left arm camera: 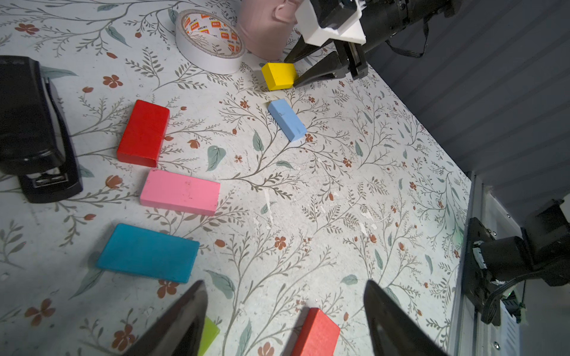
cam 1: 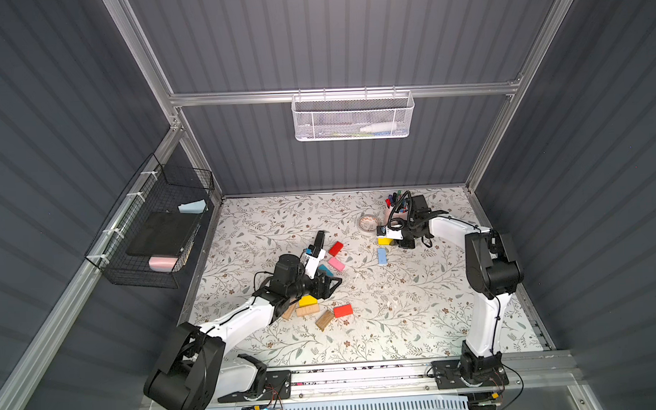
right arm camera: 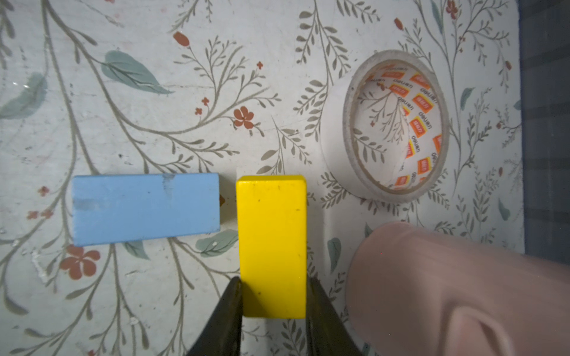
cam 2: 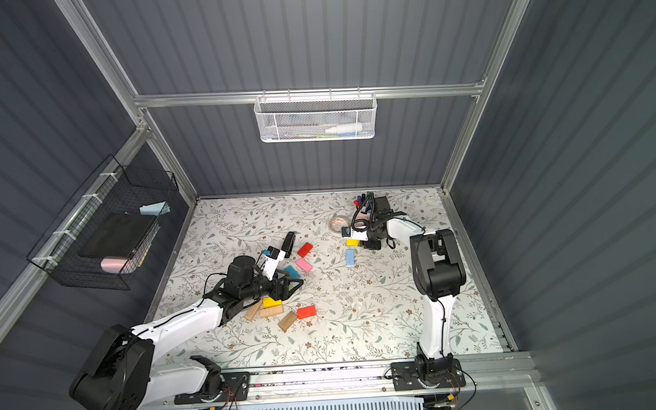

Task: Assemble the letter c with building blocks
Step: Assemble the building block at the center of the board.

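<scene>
Right wrist: end effector [right arm camera: 274,282] grips yellow block [right arm camera: 271,231]

The yellow block [right arm camera: 271,243] sits hemmed in: tape roll [right arm camera: 385,126] and pink cup [left arm camera: 265,34] crowd one side, and the light blue block [right arm camera: 145,208] lies just beside the other. Between this cluster and the red block [left arm camera: 143,132] by the stapler [left arm camera: 30,123], the table [cam 1: 416,304] is bare and wide enough to pass.
</scene>
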Robot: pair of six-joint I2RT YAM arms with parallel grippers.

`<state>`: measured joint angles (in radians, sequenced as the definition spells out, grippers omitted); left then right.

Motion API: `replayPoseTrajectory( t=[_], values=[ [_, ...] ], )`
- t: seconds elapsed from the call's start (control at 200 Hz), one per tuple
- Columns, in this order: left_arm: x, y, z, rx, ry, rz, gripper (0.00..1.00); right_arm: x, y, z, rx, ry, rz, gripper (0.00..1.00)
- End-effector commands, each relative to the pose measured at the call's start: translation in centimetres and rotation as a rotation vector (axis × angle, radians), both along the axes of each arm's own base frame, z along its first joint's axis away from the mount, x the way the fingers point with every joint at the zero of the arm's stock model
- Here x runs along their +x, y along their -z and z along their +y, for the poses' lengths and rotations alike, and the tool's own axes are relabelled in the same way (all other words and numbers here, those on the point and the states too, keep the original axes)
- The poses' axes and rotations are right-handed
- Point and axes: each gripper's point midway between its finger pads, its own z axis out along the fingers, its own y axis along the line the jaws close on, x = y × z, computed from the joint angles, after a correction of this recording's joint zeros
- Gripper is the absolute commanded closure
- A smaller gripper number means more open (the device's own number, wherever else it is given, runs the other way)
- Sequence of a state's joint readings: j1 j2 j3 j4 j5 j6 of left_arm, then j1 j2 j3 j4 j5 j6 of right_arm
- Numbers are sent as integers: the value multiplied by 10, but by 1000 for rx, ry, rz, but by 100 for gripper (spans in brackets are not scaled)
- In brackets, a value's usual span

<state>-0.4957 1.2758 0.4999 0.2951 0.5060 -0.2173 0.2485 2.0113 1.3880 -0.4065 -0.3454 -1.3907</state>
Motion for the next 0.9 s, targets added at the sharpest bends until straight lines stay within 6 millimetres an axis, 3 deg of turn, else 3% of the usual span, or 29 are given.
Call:
replayPoseTrajectory(
  t=[0.0, 0.896],
  values=[
    [1, -1, -4, 14, 21, -7, 22, -4, 2, 4, 3, -10, 36, 79],
    [2, 3, -3, 35, 21, 17, 22, -5, 13, 7, -10, -13, 48, 76]
  ],
)
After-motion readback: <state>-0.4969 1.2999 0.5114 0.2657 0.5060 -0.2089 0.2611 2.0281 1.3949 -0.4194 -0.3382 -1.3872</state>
